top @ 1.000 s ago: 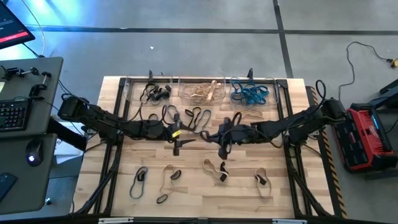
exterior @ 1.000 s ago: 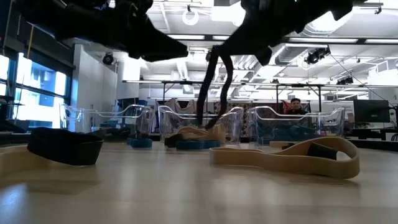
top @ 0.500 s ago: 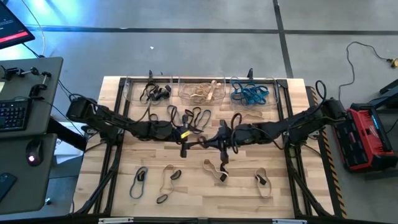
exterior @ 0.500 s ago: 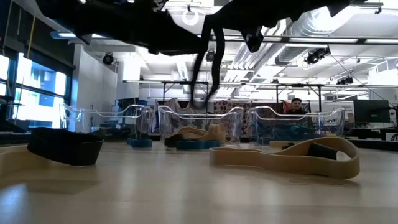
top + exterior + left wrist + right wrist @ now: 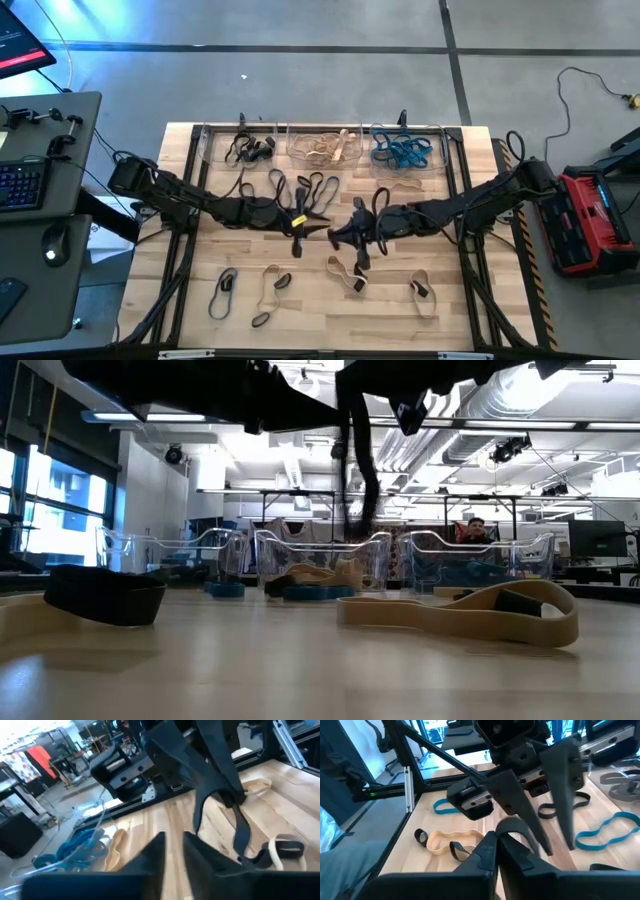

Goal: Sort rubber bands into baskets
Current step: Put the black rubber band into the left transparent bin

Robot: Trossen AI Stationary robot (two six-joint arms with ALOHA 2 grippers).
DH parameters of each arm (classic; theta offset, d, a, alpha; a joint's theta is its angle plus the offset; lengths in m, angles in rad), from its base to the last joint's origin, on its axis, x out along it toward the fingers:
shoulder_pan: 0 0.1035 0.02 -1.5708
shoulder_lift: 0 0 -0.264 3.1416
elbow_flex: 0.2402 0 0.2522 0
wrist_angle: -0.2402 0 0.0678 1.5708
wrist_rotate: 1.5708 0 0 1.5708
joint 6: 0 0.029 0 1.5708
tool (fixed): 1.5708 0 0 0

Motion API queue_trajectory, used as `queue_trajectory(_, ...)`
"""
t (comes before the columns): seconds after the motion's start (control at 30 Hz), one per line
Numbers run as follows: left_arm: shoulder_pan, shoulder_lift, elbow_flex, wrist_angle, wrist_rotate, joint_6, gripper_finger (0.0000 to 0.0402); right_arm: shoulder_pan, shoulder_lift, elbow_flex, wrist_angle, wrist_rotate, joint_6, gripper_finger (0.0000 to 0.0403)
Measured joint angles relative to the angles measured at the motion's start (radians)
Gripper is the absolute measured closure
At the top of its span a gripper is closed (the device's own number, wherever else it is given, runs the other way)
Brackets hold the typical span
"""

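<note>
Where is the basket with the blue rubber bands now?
In the high view, the basket with blue rubber bands sits at the table's far edge, rightmost of three, beside the tan-filled basket.

Dark jointed arms [image 5: 200, 205], black cables, yellow tag [image 5: 297, 221]

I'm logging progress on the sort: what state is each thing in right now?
left hand: open, empty.
right hand: shut on black band.
black band: hanging in the air.
left basket: holds black bands.
middle basket: holds tan bands.
right basket: holds blue bands.
loose bands: lying unsorted.
</note>
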Motion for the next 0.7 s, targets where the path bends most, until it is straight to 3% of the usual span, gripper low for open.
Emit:
queue_trajectory(0.1, 0.001, 0.000, 0.000, 0.004, 0.009, -0.026, 0.0393, 0.000, 0.000, 0.000, 0.000, 0.002, 0.000, 0.0403)
queue_trajectory(0.17, 0.001, 0.000, 0.000, 0.004, 0.066, -0.052, 0.0391, 0.000, 0.000, 0.000, 0.000, 0.002, 0.000, 0.0403)
queue_trajectory(0.27, -0.002, 0.000, 0.000, -0.001, 0.125, -0.090, 0.0362, 0.000, 0.000, 0.000, 0.000, 0.002, 0.000, 0.0403)
queue_trajectory(0.57, 0.005, 0.000, 0.000, -0.052, 0.130, -0.130, 0.0250, 0.000, 0.000, 0.000, 0.000, 0.001, -0.011, 0.0403)
queue_trajectory(0.7, 0.009, -0.001, -0.001, -0.086, 0.130, -0.158, 0.0218, 0.000, 0.000, 0.000, 0.000, 0.001, -0.011, 0.0403)
